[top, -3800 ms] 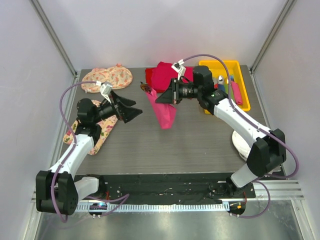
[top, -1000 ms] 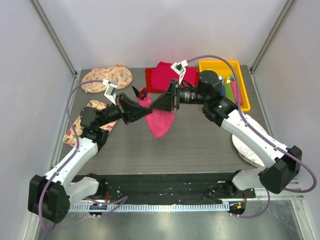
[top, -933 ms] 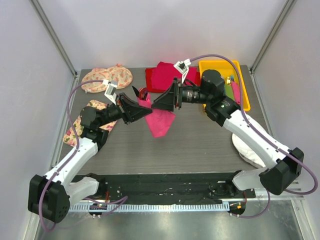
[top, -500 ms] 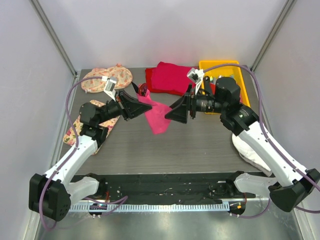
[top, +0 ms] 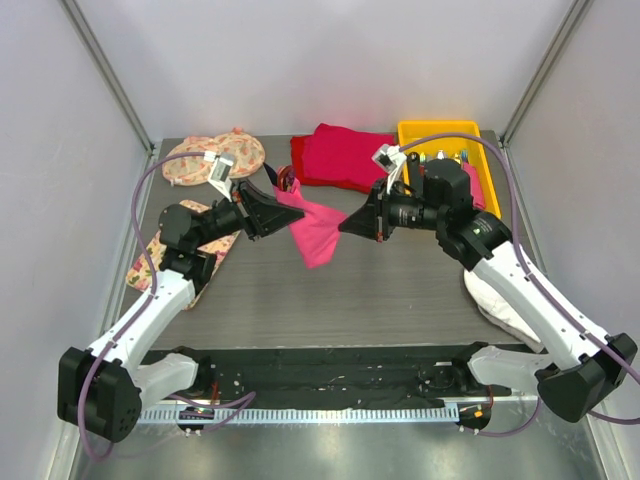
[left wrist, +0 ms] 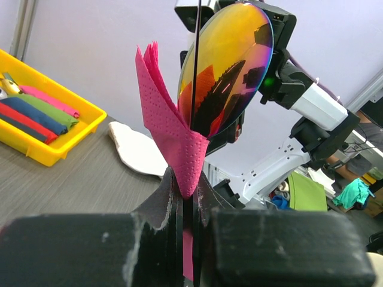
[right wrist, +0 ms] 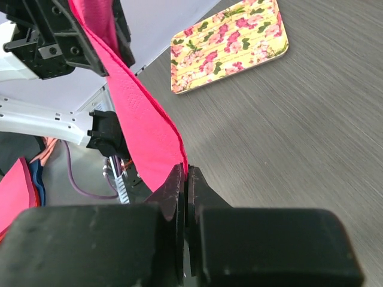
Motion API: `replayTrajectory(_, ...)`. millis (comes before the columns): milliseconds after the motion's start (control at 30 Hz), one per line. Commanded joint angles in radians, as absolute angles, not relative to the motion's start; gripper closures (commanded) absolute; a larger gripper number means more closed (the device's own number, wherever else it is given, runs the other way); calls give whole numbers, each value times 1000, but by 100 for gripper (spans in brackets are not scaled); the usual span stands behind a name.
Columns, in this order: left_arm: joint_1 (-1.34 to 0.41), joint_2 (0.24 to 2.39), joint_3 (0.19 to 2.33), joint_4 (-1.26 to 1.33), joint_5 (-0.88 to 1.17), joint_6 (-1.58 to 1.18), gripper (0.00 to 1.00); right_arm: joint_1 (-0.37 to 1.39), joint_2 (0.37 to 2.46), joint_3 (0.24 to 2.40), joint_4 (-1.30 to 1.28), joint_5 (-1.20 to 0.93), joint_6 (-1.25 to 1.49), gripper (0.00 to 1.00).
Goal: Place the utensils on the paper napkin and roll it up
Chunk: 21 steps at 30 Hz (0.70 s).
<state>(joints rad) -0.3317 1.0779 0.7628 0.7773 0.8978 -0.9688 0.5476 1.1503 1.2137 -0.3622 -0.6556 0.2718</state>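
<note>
Pulling back toward the right edge, the right gripper [top: 347, 222] has opened a gap from the left gripper [top: 283, 203], each pinching the paper napkin [top: 318, 232], which hangs above the bench's far middle. This is likely wrapping the napkin around the utensils; the utensils [left wrist: 36, 115] sit in the napkin, the yellow tray [top: 440, 128] in the far right corner.

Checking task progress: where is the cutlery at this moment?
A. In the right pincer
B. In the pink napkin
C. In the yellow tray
B: the cutlery lies in the pink napkin, which is held in the air by the left pincer.
</note>
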Motion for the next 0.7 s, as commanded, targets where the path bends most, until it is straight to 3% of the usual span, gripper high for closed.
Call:
replayTrajectory(0,-327,1066,807,818,884,-989,100,543,1167,1239,-302,-632,284,99)
replayTrajectory(667,-365,1097,859,821,879,-1060,100,652,1333,1151,73,-701,463,99)
